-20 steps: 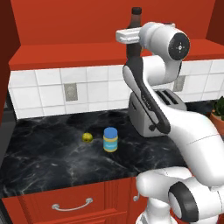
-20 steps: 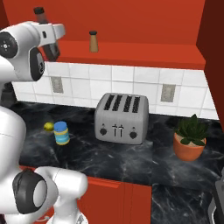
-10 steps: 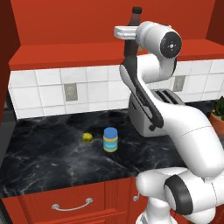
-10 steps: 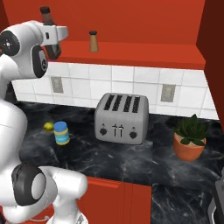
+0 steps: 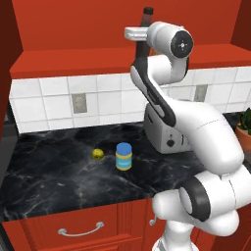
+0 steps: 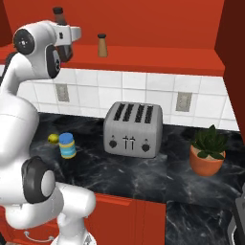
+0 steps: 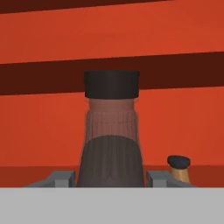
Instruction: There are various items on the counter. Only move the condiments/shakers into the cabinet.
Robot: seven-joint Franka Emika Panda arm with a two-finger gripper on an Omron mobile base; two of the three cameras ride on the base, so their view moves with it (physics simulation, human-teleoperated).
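My gripper is shut on the dark brown bottle, holding it upright in front of the red cabinet recess. The bottle's black cap sticks up above my hand. In the right base view the bottle hangs over the left end of the cabinet's shelf floor. The small tan shaker stands on that shelf, to the bottle's right. The blue-capped yellow jar and the small yellow fruit sit on the black counter.
A silver toaster stands at the counter's back under the cabinet. A potted plant sits further right. White tiles with wall sockets back the counter. Red drawers with metal handles run below.
The arm has carried the bottle a little forward, toward the cabinet's back, closer to the tan shaker. The jar, fruit and shaker have not moved.
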